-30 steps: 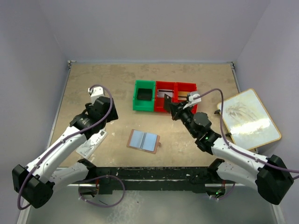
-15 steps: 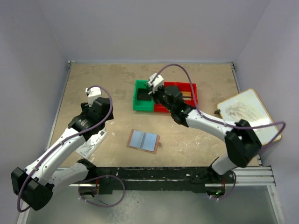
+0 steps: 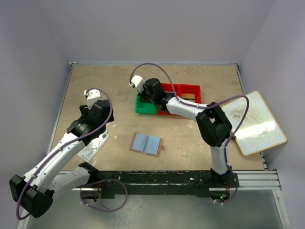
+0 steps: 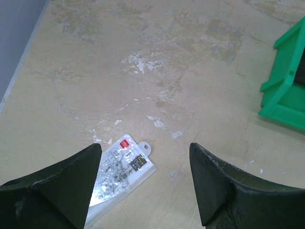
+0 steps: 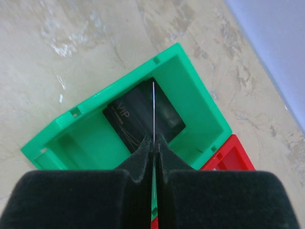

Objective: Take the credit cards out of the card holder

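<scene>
The card holder lies open and flat on the table near the front middle, its blue-grey lining up, and neither gripper touches it. My right gripper is shut on a thin credit card, which I see edge-on as it stands upright between the pads. It hangs over the green bin, where a black card marked VIP lies flat. From above, the right gripper is over that green bin. My left gripper hovers open over the left of the table, holding nothing.
A white clear packet with a red mark lies under the left gripper, also seen as the packet at the left. Two red bins adjoin the green one. A framed whiteboard lies at the right edge.
The right arm swung left and stretched out, carrying the card from over the red bins to over the green bin. The left arm shifted slightly back and left.
</scene>
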Robot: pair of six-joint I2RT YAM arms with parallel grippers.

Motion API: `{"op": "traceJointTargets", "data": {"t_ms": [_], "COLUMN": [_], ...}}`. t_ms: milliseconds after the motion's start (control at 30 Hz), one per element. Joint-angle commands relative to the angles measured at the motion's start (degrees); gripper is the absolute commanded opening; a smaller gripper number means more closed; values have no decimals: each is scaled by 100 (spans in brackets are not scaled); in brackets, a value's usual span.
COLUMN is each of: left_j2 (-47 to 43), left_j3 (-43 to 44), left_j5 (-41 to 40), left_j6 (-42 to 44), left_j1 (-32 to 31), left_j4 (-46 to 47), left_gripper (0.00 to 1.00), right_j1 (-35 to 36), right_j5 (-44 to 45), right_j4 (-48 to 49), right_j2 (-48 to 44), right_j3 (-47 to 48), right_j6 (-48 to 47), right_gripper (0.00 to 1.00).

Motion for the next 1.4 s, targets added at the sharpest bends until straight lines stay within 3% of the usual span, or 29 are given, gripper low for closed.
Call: {"op": "traceJointTargets", "data": {"t_ms": [0, 500, 700, 833, 1100, 1367], "left_j2": [-50, 3, 55, 65, 115, 162], "left_j3": [3, -8, -11, -17, -23, -24], "left_j5": [-123, 28, 104, 127, 169, 231], "left_j6": [192, 258, 288, 289, 309, 318], "left_j1": [59, 106, 112, 112, 130, 144], "left_j4": [203, 265, 286, 300, 306, 318], "left_gripper": [72, 72, 72, 72, 72, 71], "right_j1": [35, 28, 26, 8, -27, -69], "right_j5": [303, 509, 560, 565, 153, -216], "right_j4": [-223, 625, 617, 330, -179, -389], "right_j2": [188, 1041, 1382, 1482, 1257, 681], "right_j3": [425, 605, 856, 1048, 1121, 989], "right_j6": [-719, -2602, -3086, -3086, -2679, -2000], "right_gripper": [0, 0, 5, 10, 33, 38]}}
